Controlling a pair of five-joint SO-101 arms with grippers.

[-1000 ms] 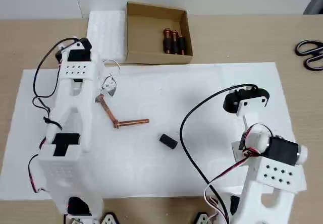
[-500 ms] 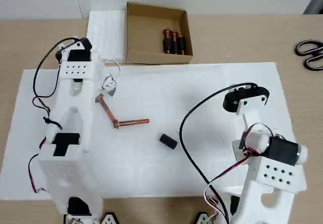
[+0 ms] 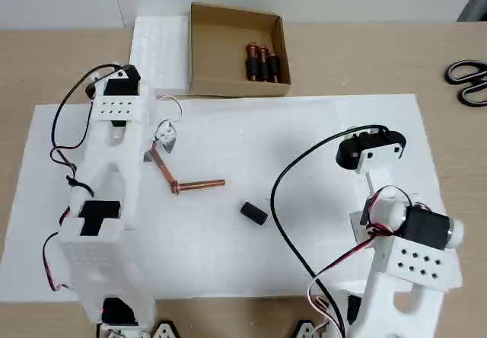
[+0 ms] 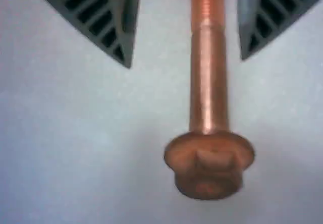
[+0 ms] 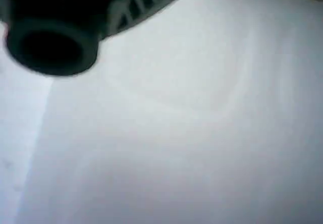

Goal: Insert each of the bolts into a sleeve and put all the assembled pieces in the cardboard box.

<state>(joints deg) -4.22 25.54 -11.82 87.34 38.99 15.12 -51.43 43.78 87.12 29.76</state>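
Two copper bolts lie on the white sheet, the head of one at the tip of the other: one [image 3: 160, 164] under my left gripper [image 3: 163, 135], the other [image 3: 200, 186] beside it. In the left wrist view that first bolt [image 4: 209, 108] lies between the open fingers [image 4: 108, 19], its flanged head toward the camera, with the left gripper [image 4: 186, 55] straddling its shank. A loose black sleeve [image 3: 254, 213] rests mid-sheet. My right gripper [image 3: 370, 151] hovers at the right, shut on another black sleeve [image 5: 50, 47]. The cardboard box [image 3: 202, 49] at the back holds three assembled pieces [image 3: 262, 62].
A white foam block [image 3: 158, 49] sits left of the box. Scissors [image 3: 468, 79] lie on the wooden table at the far right. The white sheet [image 3: 319, 125] is bare toward the box.
The left arm's wrist has shifted slightly, settling the gripper lower around the bolt. The right arm and the loose parts have stayed put.
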